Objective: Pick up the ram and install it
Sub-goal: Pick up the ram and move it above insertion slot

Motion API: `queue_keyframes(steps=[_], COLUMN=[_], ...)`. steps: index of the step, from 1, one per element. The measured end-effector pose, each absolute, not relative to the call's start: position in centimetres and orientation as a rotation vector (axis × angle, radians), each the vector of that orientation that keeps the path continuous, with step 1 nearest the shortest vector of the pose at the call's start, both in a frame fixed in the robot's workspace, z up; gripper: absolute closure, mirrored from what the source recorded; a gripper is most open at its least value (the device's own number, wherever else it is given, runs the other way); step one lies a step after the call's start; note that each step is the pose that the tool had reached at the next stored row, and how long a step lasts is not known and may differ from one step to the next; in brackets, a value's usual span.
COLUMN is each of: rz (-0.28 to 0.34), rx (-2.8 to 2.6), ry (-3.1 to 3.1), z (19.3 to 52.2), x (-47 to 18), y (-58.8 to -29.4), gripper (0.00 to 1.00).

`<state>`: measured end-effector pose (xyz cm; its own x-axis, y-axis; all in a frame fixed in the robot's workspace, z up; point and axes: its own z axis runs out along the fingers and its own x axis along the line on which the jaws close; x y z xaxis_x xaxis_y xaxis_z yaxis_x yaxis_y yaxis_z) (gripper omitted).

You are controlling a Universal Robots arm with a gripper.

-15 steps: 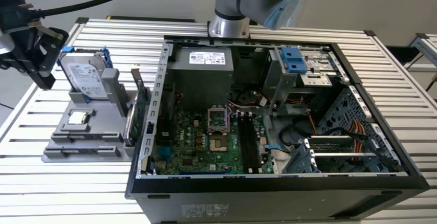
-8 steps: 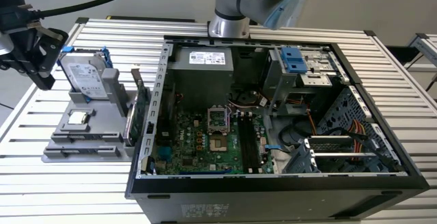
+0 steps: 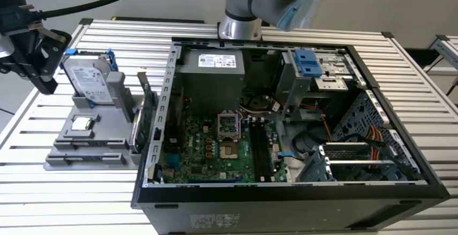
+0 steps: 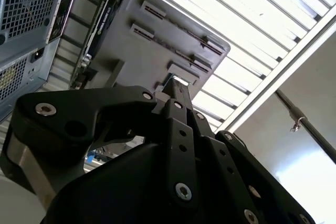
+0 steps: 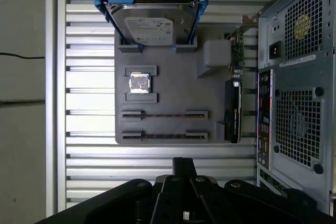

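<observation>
My gripper (image 3: 47, 86) hangs above the table at the exterior view's left, beside the grey parts holder (image 3: 107, 138) and apart from it. Its black fingers (image 5: 184, 165) are pressed together with nothing between them, as also seen in the second wrist view (image 4: 176, 88). In the first wrist view, two long narrow slots (image 5: 164, 114) in the holder (image 5: 173, 85) each show a thin dark line seen edge-on. I cannot tell whether either line is the ram. The black memory slots (image 3: 258, 148) lie on the green motherboard inside the open computer case (image 3: 400, 186).
The holder also carries a hard drive in a blue frame (image 5: 151, 23), a small square silver chip (image 5: 139, 83) and a green expansion card (image 3: 146, 118) standing at its case-side edge. The case's rear wall (image 5: 296, 77) is close to the holder. The table is ribbed aluminium (image 3: 72, 203).
</observation>
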<state>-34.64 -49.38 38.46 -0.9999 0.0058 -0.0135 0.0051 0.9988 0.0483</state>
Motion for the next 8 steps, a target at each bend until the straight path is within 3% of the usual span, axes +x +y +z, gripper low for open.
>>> queue_keyframes(steps=[8], rz=[0.075], rx=[-0.01], ry=[3.127], z=[38.46], x=[-34.64], y=[-49.38], gripper=[1.0])
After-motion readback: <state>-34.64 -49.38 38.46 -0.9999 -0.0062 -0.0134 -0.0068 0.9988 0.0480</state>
